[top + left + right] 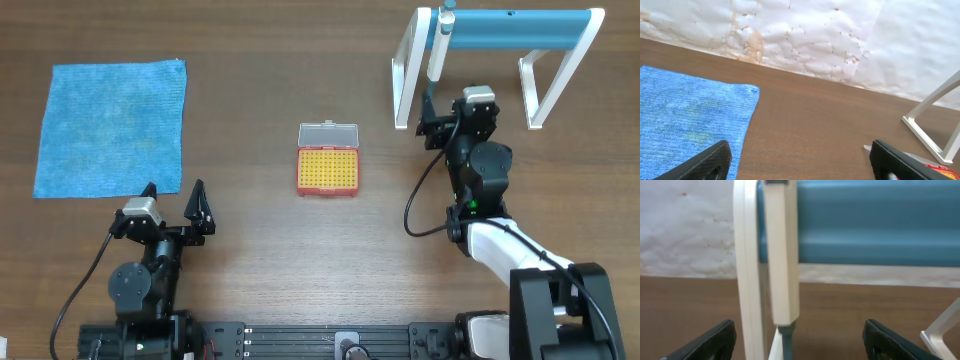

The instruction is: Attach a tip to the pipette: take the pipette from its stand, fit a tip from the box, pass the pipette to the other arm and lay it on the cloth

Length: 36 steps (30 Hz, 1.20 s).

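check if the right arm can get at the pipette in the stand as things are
Probably yes. The right gripper is open and faces the pipette hanging in the stand, with nothing between them. The stand's white upright sits close beside the pipette and may crowd one finger.

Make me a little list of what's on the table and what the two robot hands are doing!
pipette: hanging on the stand, not taken yet
stand: white legs, blue bar, far right side of the table
tip box: in the middle, lid open, rows of yellow tips
cloth: blue, lying flat on the left, nothing on it
left hand: open, holding nothing, near the cloth
right hand: open, right in front of the pipette, not gripping it
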Motion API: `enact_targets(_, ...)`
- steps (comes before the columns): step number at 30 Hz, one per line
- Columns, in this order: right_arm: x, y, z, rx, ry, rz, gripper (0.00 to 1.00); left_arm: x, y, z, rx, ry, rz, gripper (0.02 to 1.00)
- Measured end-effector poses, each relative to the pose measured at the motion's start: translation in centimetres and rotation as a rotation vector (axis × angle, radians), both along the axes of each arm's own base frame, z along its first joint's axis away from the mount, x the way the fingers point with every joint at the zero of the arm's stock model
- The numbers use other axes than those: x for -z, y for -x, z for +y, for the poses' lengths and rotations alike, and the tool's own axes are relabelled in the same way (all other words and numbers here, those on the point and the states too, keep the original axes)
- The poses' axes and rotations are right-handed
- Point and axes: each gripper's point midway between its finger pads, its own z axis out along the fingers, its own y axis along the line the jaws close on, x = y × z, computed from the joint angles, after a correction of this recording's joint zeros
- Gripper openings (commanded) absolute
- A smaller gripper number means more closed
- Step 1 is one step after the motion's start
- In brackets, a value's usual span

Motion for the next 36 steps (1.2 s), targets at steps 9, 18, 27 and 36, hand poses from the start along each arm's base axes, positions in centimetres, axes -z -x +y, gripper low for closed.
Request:
enact_targets(9,-0.3,-3.4,-0.2,0.026,-0.003,-0.001,0.82,0.0,0.0,0.0,0.0,0.0,0.0,0.895)
enact_targets(18,-0.5,-4.8,-0.2,0.033,-0.003,-0.007,0.822,0.0,0.0,0.0,0.0,0.0,0.0,0.893)
enact_targets(27,0.9,-5.5,-0.3,0.037,0.009,0.023,0.822,0.0,0.0,0.0,0.0,0.0,0.0,0.893)
enact_targets(36,0.8,-6.0,-0.4,0.041,0.031,0.022,0.822,0.0,0.0,0.0,0.0,0.0,0.0,0.893)
